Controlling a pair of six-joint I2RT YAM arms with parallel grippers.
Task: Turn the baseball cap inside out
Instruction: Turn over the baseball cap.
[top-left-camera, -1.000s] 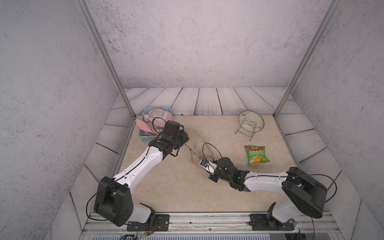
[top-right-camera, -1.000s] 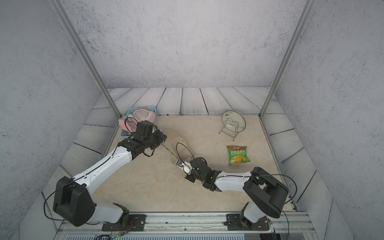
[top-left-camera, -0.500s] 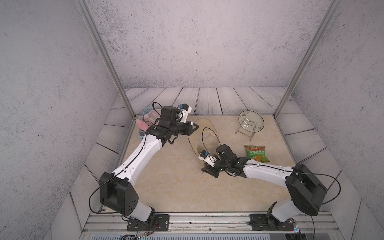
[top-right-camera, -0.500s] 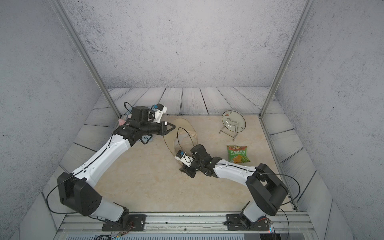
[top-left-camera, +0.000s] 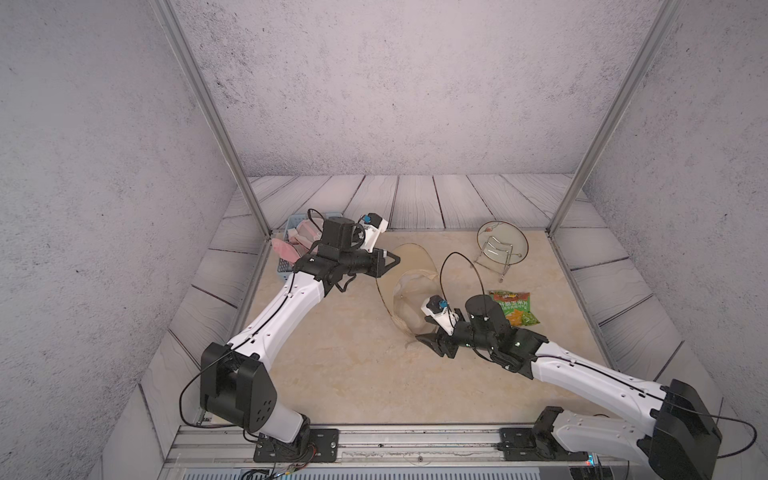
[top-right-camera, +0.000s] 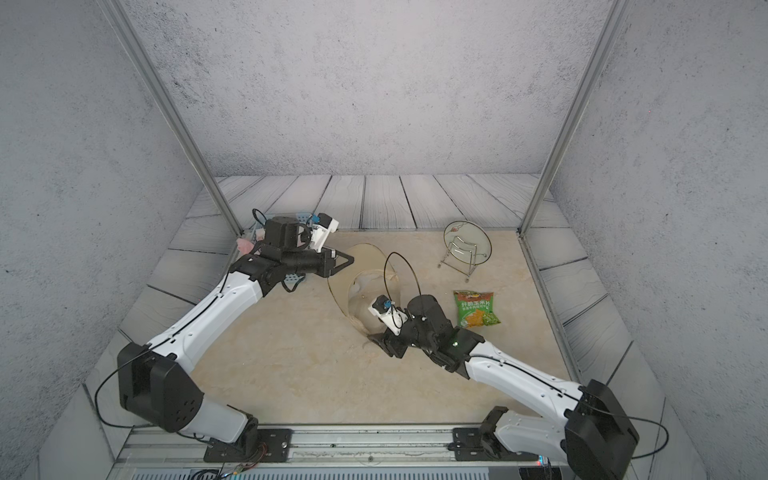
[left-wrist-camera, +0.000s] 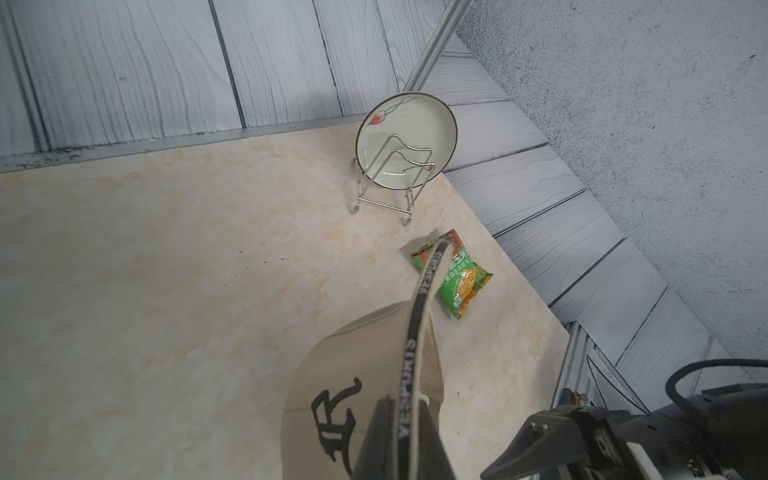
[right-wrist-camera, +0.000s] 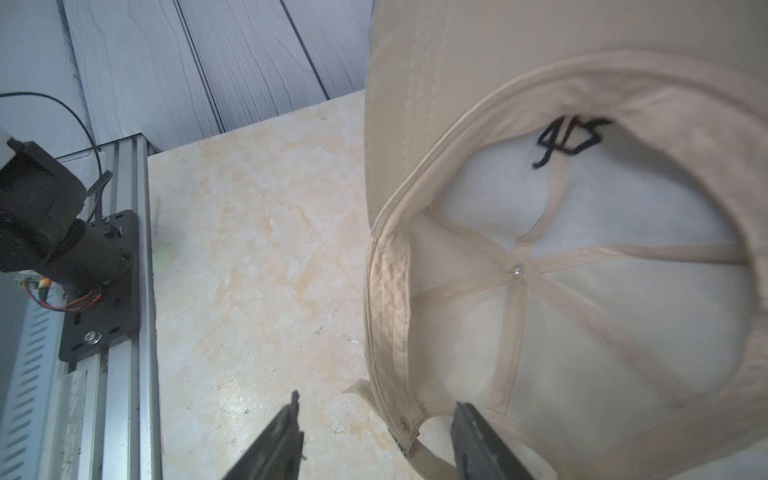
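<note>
The beige baseball cap hangs by its brim above the table's middle, with its hollow inside facing my right arm. My left gripper is shut on the brim's black lettered edge; in the left wrist view the jaws pinch it, with the crown's black logo beside them. My right gripper stands open low at the cap's rear. In the right wrist view its fingers straddle the rear rim and strap without closing on them. In a top view the cap hangs between both grippers.
A plate on a wire rack stands at the back right. A green snack packet lies just right of my right wrist. A blue basket with pink items sits at the back left, behind my left arm.
My left gripper has lifted the cap by its brim, up and towards the back. My right gripper has opened and let go of the cap's rear edge.
</note>
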